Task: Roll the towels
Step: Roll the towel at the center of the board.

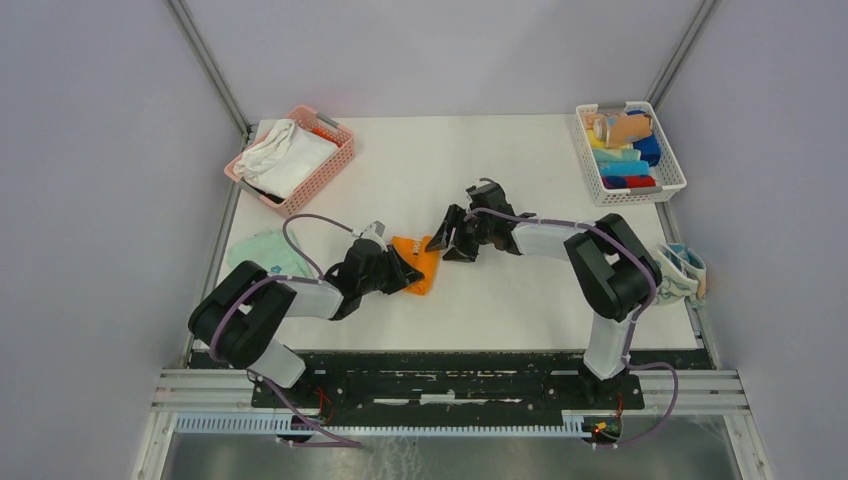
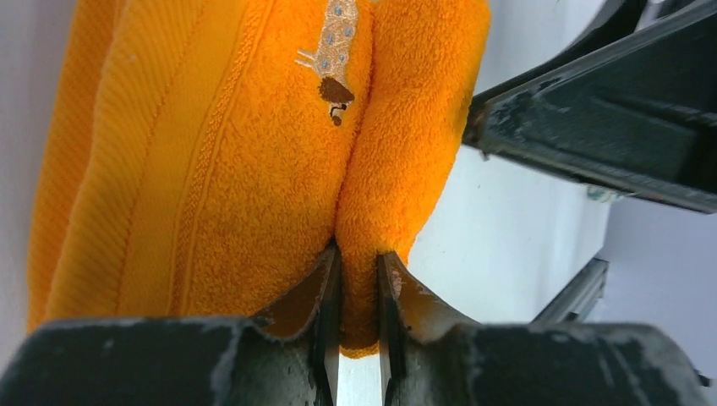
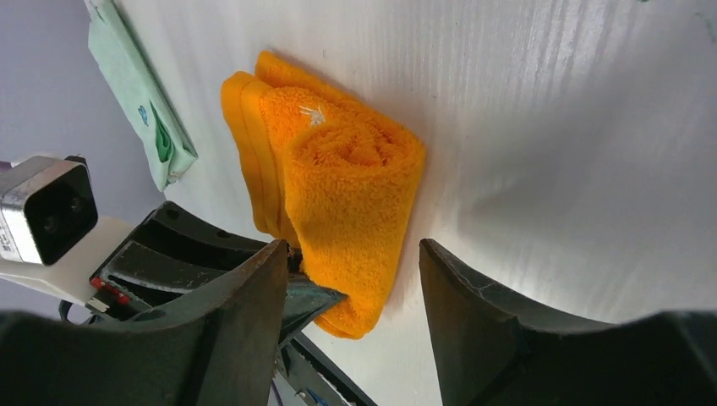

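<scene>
L gripper [image 2: 358,283] clenched on a fold of the orange towel [image 3: 355,169], pinching its edge. R gripper [image 3: 352,254] released, jaws wide, right at the rolled end; contact, can't tell. Towel sits partly rolled on the table [image 1: 520,300] btwn both arms. Green towel [image 1: 262,250] flat beside L arm. Pink basket [image 1: 325,175] far left w/ white cloths [image 1: 285,155]; white basket [image 1: 642,196] far right w/ rolled towels [image 1: 630,150].

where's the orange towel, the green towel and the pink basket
orange towel [image 1: 424,268], top external view, middle of the bunched cloth between the grippers
green towel [image 1: 262,250], top external view, centre of the folded cloth
pink basket [image 1: 322,178], top external view, on its lattice side wall
</scene>
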